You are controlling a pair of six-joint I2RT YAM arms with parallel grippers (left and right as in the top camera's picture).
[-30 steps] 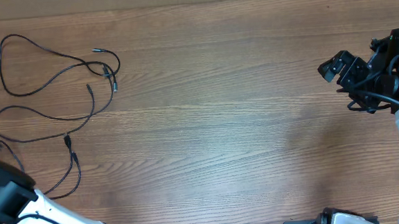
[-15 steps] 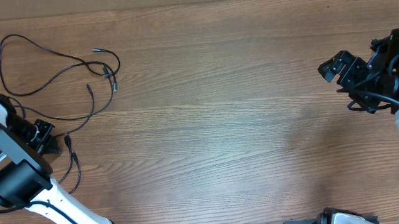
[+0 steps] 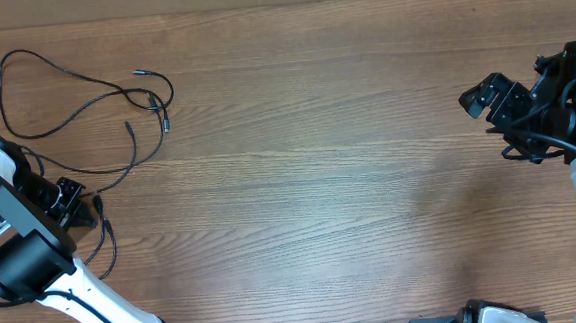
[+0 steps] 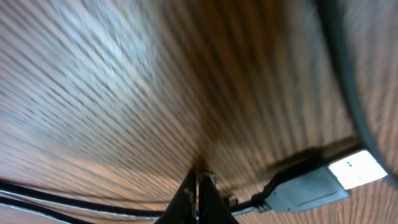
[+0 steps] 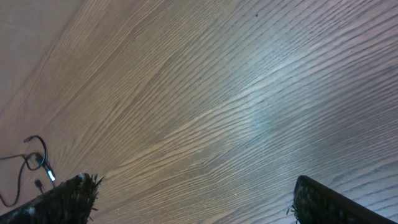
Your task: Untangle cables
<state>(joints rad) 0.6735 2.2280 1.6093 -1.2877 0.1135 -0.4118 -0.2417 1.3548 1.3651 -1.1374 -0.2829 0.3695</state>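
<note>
The cables (image 3: 84, 99) lie loosely looped at the table's far left, thin black cords with small plugs. My left gripper (image 3: 77, 201) sits low on the table at their lower end, next to a plug (image 3: 98, 204), and its jaws are shut. In the left wrist view the shut gripper (image 4: 199, 180) touches the wood, and a cable (image 4: 74, 200) runs just behind the fingers to a grey plug (image 4: 311, 190). I cannot tell whether the cord is pinched. My right gripper (image 3: 489, 97) hovers open at the far right, holding nothing. The right wrist view shows the cables (image 5: 34, 162) far off.
The left arm's white body (image 3: 23, 258) covers the lower-left loops of cord. The table's back edge (image 3: 278, 2) runs along the top. Bare wood (image 5: 217, 112) lies under the open right gripper (image 5: 199, 199).
The left arm swung in from the lower-left edge onto the cables' lower end, then edged slightly right. The cables and the right arm have not moved.
</note>
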